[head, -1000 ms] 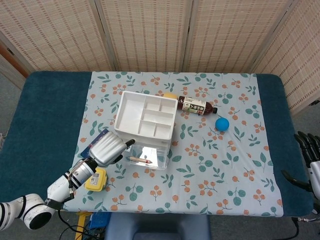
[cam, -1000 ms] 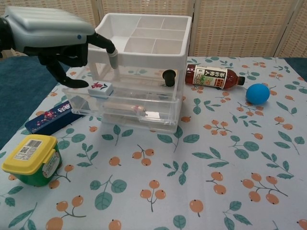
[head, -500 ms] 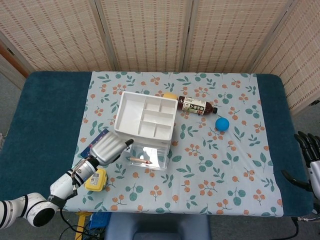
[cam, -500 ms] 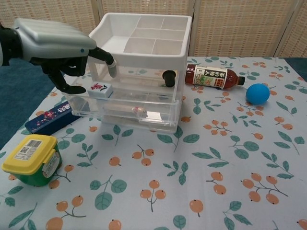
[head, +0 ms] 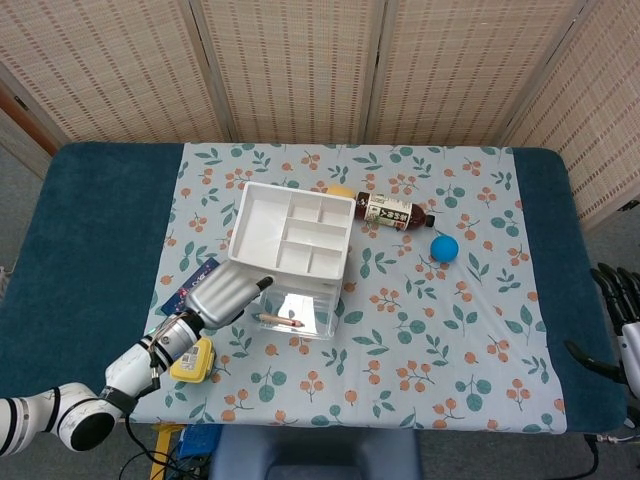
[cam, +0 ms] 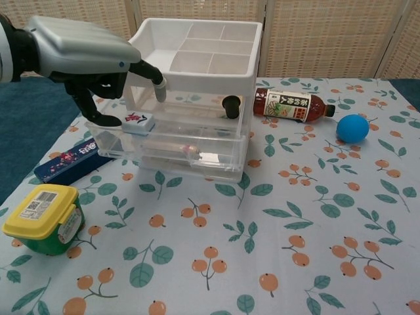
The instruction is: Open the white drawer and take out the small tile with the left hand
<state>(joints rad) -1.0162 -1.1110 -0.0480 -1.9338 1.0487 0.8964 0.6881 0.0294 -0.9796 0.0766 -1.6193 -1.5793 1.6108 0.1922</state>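
Left hand (cam: 85, 62): fingers (cam: 98, 115) curled downward, apart from one another, one long finger stretched toward the organiser's top tray. Fingertips hang just above and beside the small tile (cam: 136, 121); contact not clear from either view. Nothing looks clamped yet, so I read it as empty.

Small tile: lies flat at the front left corner of the pulled-out white drawer (cam: 177, 121), face up, red and dark markings on it, too small to read.

Progress, as a judgement: drawer stands open, so the first part looks done. Pinching the tile and lifting it clear remain.

Right hand (head: 622, 320): at the table's far right edge in the head view, well apart from everything, dark fingers apart, holding nothing.

Writing and labels:
- bottle (cam: 292, 105) on its side right of the drawer unit, white label with dark characters and a green band; not legible.
- yellow-lidded tub (cam: 42, 218) near the front left, barcode sticker on the lid, print on its side, unreadable.
- dark blue packet (cam: 69, 161) left of the unit, small coloured print, unreadable.
- blue ball (cam: 353, 128), unmarked.
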